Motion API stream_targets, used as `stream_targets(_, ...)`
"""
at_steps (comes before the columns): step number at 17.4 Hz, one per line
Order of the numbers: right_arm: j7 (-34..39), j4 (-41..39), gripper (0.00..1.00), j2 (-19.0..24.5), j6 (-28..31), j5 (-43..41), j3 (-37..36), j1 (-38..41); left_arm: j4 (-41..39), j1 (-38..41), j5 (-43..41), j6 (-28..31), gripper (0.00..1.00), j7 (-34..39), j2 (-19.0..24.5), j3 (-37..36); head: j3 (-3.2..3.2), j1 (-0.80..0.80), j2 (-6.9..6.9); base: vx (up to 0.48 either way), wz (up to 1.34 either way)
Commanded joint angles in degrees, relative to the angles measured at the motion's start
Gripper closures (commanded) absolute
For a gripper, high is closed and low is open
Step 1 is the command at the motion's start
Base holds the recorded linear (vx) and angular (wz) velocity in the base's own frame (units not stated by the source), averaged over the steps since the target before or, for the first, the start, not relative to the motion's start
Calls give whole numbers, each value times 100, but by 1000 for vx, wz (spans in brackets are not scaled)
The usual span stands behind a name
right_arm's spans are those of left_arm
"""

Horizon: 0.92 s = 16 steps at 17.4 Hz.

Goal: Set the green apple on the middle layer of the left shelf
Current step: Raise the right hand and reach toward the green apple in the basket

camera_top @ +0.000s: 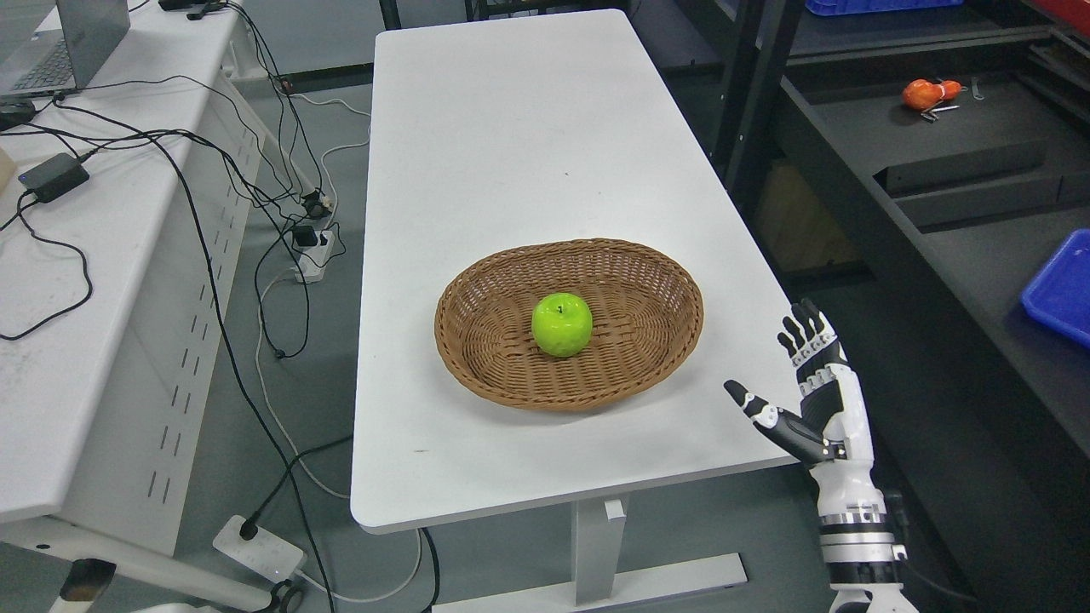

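A green apple (562, 324) lies in the middle of a brown wicker basket (647, 272) on a white table (528, 145). My right hand (771, 366) is raised at the table's near right corner, to the right of the basket and apart from it. Its fingers (809, 340) are spread and the thumb points left, with nothing held. The left arm does not show.
A dark shelf unit (937, 170) stands at the right, with an orange object (928, 94) on one level and a blue tray (1060, 289) nearer on the same level. A white desk (94, 255) with a laptop, cables and power strips stands at the left.
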Motion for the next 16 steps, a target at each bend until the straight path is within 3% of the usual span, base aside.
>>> stream_targets(1, 36, -226, 0, -100, 32, -8, -155, -77, -1, -1, 0, -17, 0, -5, 100, 0, 0, 0, 0, 0, 0)
stream_targets(5, 46, -226, 0, -100, -178, -8, -287, -68, -1, -1, 0, -16, 0, -5, 100, 0, 0, 0, 0, -5, 0)
stream_targets(7, 98, -226, 0, -226, -703, 393, -270, -173, -1, -1, 0, -16, 0, -5, 100, 0, 0, 0, 0, 0, 0)
stream_targets(10, 124, -226, 0, -903, -820, 3420, 116, -831, -1, -1, 0, -16, 0, -5, 100, 0, 0, 0, 0, 0, 0)
stream_targets(13, 378, -226, 0, -1317, -855, 3640, 389, -1289, -1, -1, 0, -8, 0, -5, 100, 0, 0, 0, 0, 0, 0)
stream_targets(16, 721, -147, 0, -1336, -1565, 3691, 817, -1964, -1, -1, 0, -8, 0, -5, 100, 0, 0, 0, 0, 0, 0)
